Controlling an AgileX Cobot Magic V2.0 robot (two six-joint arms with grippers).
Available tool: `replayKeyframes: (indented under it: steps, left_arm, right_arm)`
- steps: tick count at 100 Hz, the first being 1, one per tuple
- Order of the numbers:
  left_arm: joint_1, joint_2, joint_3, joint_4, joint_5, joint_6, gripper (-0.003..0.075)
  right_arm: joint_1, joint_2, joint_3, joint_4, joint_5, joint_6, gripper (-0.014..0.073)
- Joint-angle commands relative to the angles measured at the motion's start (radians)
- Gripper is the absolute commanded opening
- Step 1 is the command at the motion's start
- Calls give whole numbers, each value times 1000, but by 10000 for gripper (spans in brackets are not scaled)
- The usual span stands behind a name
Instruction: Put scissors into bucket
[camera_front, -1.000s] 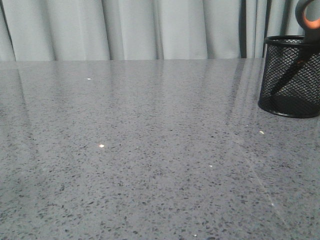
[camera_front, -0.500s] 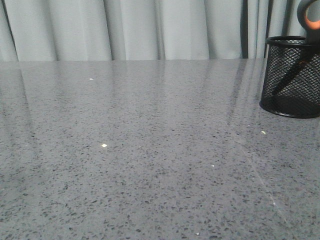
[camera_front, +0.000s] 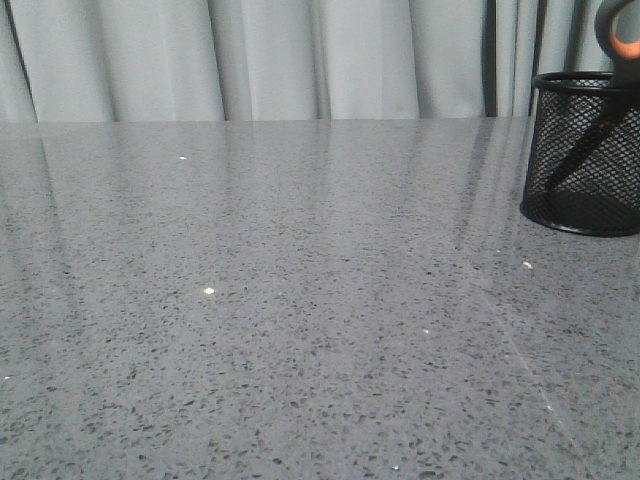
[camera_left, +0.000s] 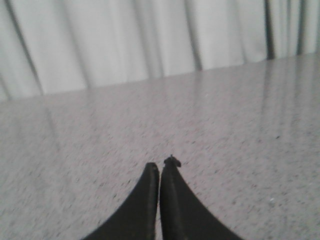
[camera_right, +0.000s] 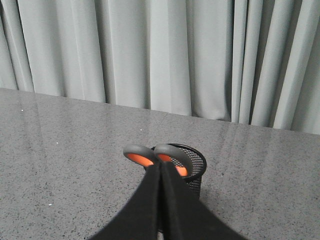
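Observation:
The bucket (camera_front: 585, 160), a black mesh cup, stands on the table at the far right of the front view. The scissors (camera_front: 618, 30) stand in it, blades down and leaning, with an orange-lined grey loop rising above the rim. In the right wrist view the scissors (camera_right: 140, 154) show both loops over the bucket (camera_right: 196, 175). My right gripper (camera_right: 161, 165) is shut in front of them, short of the bucket, with nothing held. My left gripper (camera_left: 161, 165) is shut and empty above bare tabletop. Neither gripper shows in the front view.
The grey speckled table (camera_front: 300, 300) stretches left of the bucket. Pale curtains (camera_front: 300, 60) hang behind its far edge. The bucket stands near the right border of the front view.
The whole front view has barely shifted since a second ago. The bucket and the scissors keep their pose.

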Motion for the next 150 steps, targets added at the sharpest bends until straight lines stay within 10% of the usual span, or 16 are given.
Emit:
replayKeyframes:
  steps: [1, 23, 150]
  left_arm:
    - [65, -21, 12, -39, 34, -12, -20]
    - [184, -106, 41, -60, 276, -12, -20]
    - [204, -197, 41, -118, 306, -12, -20]
  right_arm:
    - [1, 12, -21, 2, -85, -3, -56]
    - [1, 12, -21, 2, -85, -3, -56]
    - [-115, -61, 131, -52, -194, -3, -56]
